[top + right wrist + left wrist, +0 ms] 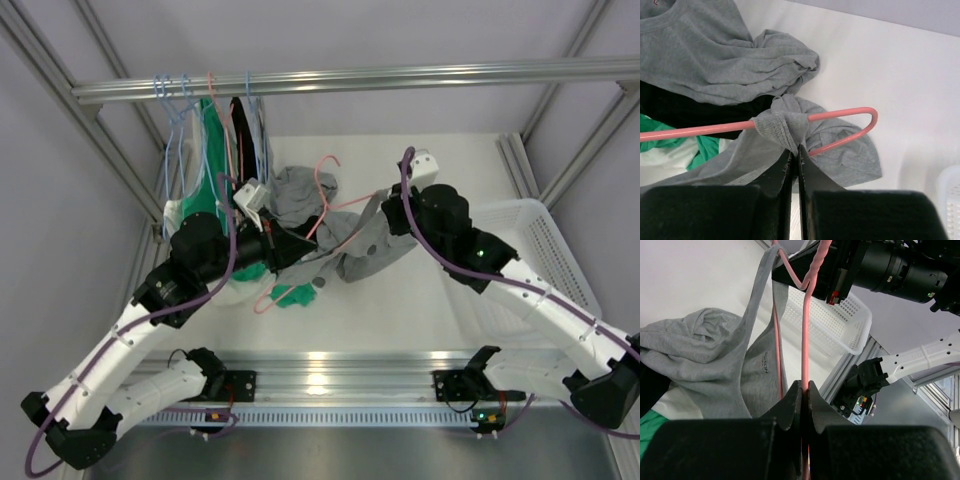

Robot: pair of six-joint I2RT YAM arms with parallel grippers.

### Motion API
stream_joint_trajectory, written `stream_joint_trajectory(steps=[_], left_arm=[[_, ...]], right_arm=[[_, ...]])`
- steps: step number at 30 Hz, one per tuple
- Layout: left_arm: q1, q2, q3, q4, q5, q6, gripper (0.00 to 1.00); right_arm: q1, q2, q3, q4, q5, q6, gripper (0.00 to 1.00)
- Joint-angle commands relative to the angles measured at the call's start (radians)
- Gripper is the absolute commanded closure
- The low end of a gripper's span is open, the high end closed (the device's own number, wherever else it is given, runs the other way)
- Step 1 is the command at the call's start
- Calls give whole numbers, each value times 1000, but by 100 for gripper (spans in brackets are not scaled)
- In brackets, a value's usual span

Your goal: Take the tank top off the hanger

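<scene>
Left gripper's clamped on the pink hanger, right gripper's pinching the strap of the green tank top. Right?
One thing is off: the strap the right gripper is pinching belongs to the grey tank top, not a green one. The right wrist view shows that strap looped over the pink hanger. The left gripper is clamped on the hanger, as you said.

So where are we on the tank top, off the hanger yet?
Done: the hanger is off the rail, clamped in the left end effector. In hand: the right end effector pinches the grey strap looped over the hanger's end. Left: slide that strap off; the tank top isn't free.
</scene>
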Motion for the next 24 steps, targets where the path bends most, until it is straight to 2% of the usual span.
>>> stream_joint_trajectory(steps=[1,6,11,15,21,24], left_arm=[[-5,-31,38,73,37,-4,100],[-5,-36,13,73,59,21,100],[-5,-23,19,73,150,31,100],[-5,-43,30,71,170,38,100],[-5,-60,114,71,188,59,100],[-5,-63,167,74,248,76,100]], right_arm=[[8,-43,64,-4,87,-23,100],[-1,-91,112,-33,191,-49,100],[-65,-91,146,-59,291,-96,100],[-191,-92,166,-94,277,-97,100],[-291,-140,140,-121,187,-71,100],[-305,-154,127,-131,43,-44,100]])
